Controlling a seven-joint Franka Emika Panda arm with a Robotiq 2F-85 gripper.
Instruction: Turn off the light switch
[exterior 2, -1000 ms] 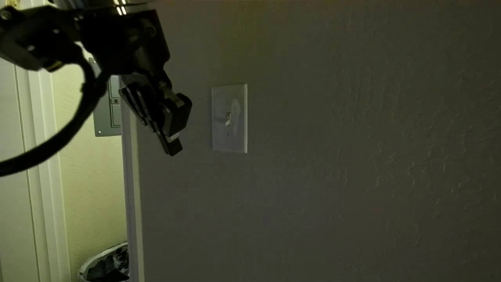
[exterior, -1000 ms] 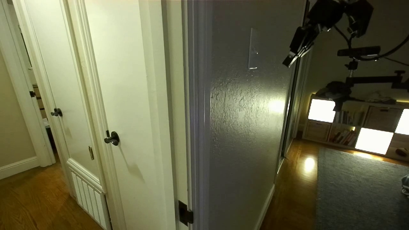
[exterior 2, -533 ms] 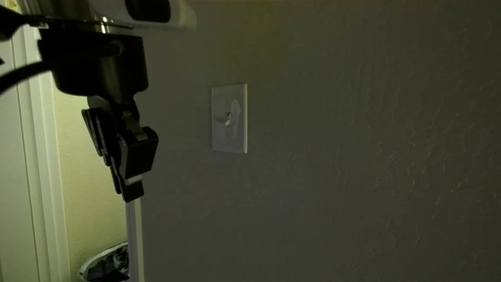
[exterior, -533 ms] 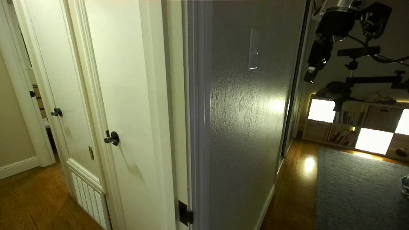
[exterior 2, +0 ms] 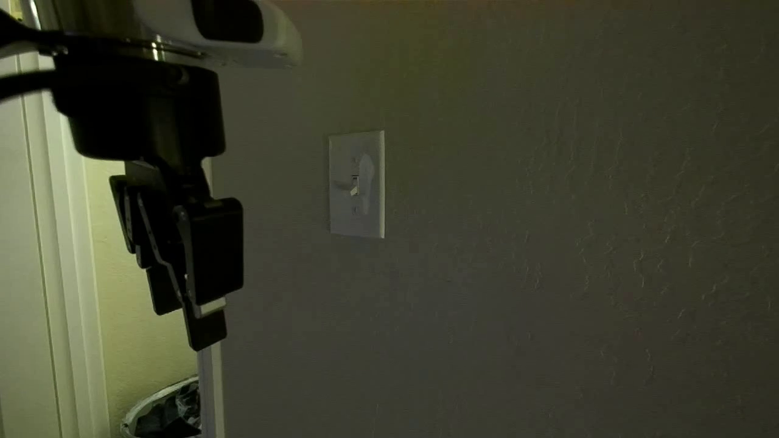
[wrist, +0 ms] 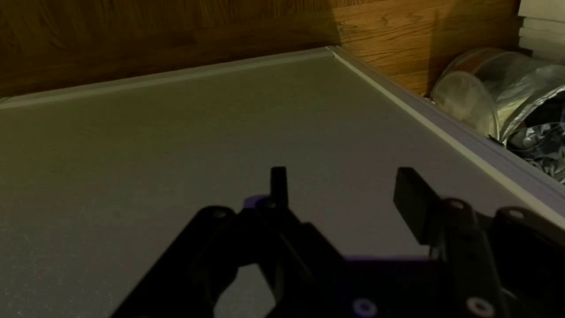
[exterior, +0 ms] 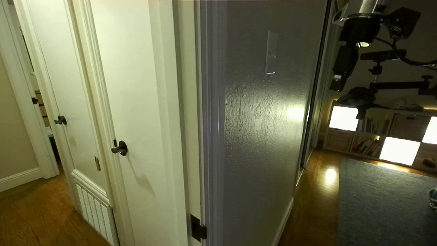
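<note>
Rough-textured wall (exterior 2: 548, 274) carries the light switch (exterior 2: 356, 184), upright and pale, in both exterior views. The tool (wrist: 340, 190) hangs well apart from it, released, its jaws spread around nothing. The small lever (exterior 2: 354, 190) seems to tip downward. It should be light but springy, better pushed at its end than gripped; the plate (exterior 2: 342, 216), fixed and likely brittle plastic, wants no hard pressing.

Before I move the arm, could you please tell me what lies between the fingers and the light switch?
In an exterior view, only bare wall shows between the fingers and the light switch, with no object crossing.
</note>
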